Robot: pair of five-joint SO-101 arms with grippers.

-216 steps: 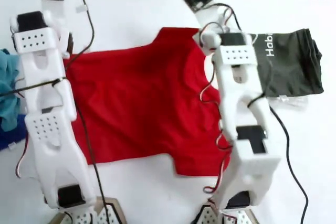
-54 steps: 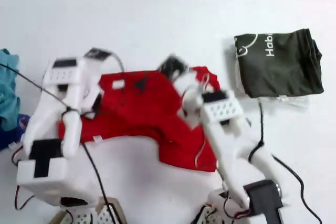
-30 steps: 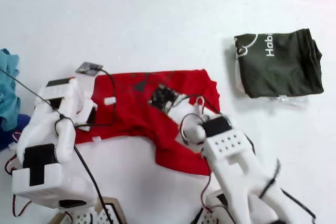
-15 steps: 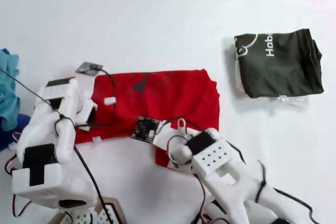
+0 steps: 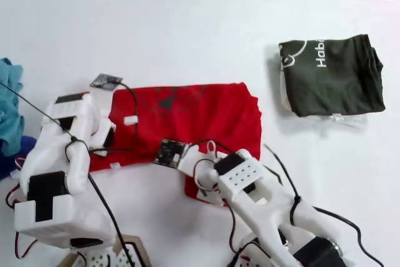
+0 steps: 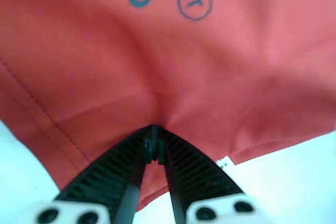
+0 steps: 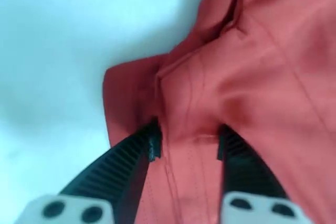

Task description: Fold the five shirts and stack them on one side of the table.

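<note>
Since seven seconds earlier the red shirt (image 5: 206,110) had gone from lying spread flat to lying folded over into a wide band, and both arms had pulled back from its far edge to its near edge. Over the last half second the right arm had shifted a little toward the left along that near edge, while the left arm had stayed put.

Nearest, the right gripper (image 7: 186,145) sat at the shirt's near right corner, where a flap of red cloth stuck out toward the arms. Its jaws stood apart with a rumpled ridge of hem between them – not pinched, as far as the wrist view showed. To the left, the left gripper (image 6: 151,148) was at the band's near left edge with its jaws closed tight on a small fold of the red cloth, which puckered up into the tips. A teal marking (image 6: 194,2) showed on the cloth just beyond it.

The band lay across the middle of the white table (image 5: 187,29). At the left edge sat a crumpled teal shirt (image 5: 9,110) on a blue cloth (image 5: 9,162). Farther off, at the right – well apart from the red one – lay a dark green shirt (image 5: 331,76), folded into a square.
</note>
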